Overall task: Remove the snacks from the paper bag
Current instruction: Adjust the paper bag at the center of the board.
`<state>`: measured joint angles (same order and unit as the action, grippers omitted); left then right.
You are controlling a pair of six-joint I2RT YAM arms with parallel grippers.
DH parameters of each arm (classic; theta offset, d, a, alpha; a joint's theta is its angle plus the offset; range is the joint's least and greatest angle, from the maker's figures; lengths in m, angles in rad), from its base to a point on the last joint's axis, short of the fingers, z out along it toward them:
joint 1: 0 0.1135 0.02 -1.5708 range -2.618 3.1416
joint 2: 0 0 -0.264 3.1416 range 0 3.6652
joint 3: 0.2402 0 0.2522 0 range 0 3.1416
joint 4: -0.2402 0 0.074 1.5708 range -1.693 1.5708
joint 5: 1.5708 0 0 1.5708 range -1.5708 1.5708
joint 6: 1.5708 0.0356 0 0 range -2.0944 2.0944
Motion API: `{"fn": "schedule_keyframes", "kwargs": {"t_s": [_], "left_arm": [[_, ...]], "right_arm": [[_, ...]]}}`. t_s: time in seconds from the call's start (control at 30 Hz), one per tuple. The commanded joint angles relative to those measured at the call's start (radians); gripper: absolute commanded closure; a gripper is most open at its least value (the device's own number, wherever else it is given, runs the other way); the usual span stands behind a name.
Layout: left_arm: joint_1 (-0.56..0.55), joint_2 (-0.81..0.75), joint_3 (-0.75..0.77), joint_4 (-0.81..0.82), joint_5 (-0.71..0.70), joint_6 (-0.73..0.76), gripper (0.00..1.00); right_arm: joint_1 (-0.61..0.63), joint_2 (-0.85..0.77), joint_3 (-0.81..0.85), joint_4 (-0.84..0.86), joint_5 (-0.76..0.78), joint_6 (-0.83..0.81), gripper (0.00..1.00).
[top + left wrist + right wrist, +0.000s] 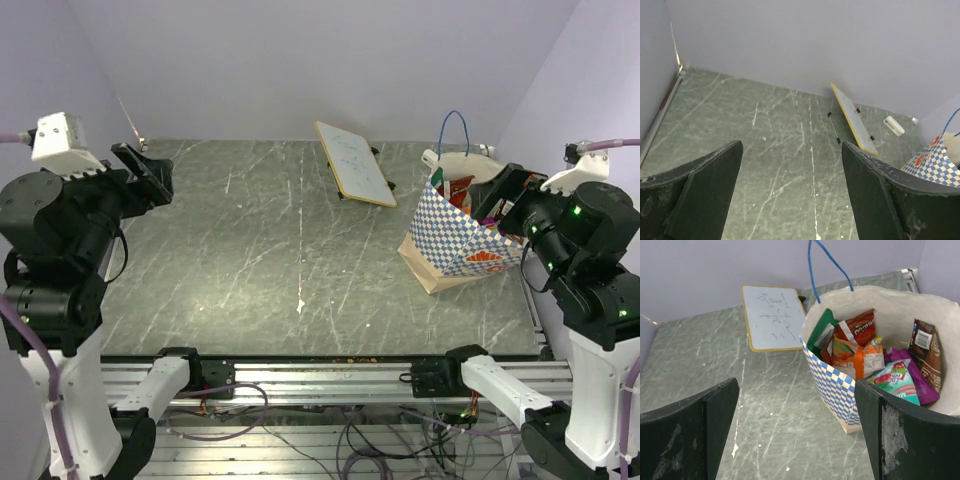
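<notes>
Tabletop's right edge carries the bag. The left claw and right claw gape apart. Snagging its wall could topple the snacks.

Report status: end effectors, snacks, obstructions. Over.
Left end effector open, empty, far left. Right end effector open, empty, hovering by mouth of paper bag. Snacks inside bag, none out. Whiteboard apart from bag, not obstructing.

Blue-and-white checkered paper bag holds red, orange, teal, magenta snacks.
</notes>
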<state>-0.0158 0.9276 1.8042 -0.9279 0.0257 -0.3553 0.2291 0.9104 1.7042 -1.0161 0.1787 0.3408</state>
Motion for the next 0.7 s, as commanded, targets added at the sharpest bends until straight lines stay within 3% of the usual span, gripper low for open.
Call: {"fn": "schedule_keyframes", "kwargs": {"t_s": [0.0, 0.33, 0.67], "left_arm": [[-0.002, 0.018, -0.066, 0.037, -0.028, -0.045, 0.08], [-0.005, 0.017, -0.257, 0.098, -0.081, -0.124, 0.03], [-0.007, -0.001, -0.386, 0.134, -0.112, -0.196, 0.01]], "right_arm": [[-0.003, -0.006, -0.029, 0.0, 0.093, 0.024, 0.0], [-0.005, 0.039, -0.087, 0.017, 0.237, 0.026, 0.0], [-0.008, 0.213, -0.067, -0.013, 0.331, 0.015, 0.0]]}}
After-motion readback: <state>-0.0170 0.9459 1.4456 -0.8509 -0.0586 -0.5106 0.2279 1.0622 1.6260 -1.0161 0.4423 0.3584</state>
